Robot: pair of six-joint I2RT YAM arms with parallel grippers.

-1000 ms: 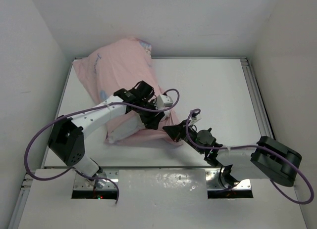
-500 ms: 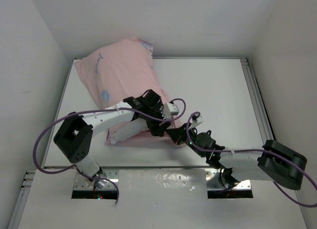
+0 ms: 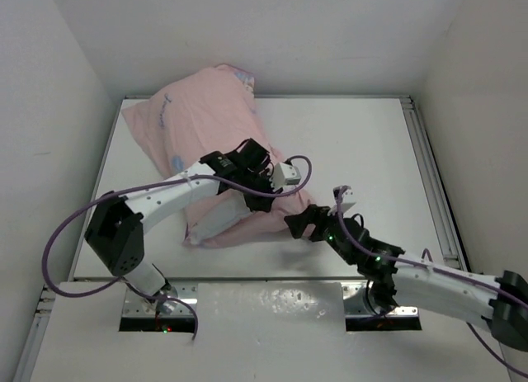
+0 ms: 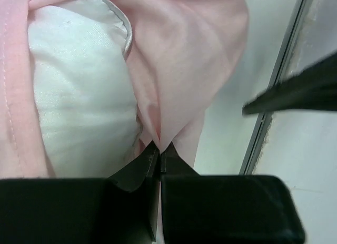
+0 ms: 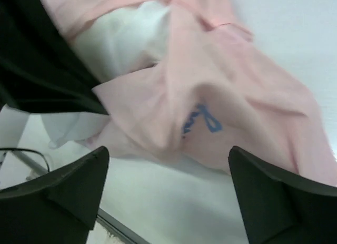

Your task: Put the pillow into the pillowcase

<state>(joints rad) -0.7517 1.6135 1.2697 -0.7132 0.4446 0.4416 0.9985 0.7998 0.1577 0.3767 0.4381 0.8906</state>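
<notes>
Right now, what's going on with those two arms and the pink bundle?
The left end effector is shut on a fold of the pillowcase at its open end, pale pink side out. The pillow sits mostly inside, its white end showing at the mouth. The right end effector hangs open beside that near corner, holding nothing.

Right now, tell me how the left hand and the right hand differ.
The left hand is shut, while the right hand stands wide open. The left hand pinches a fold of the pillowcase beside the exposed pillow; the right hand holds nothing. Both are black, two-fingered, and sit at the pillowcase's near end.
</notes>
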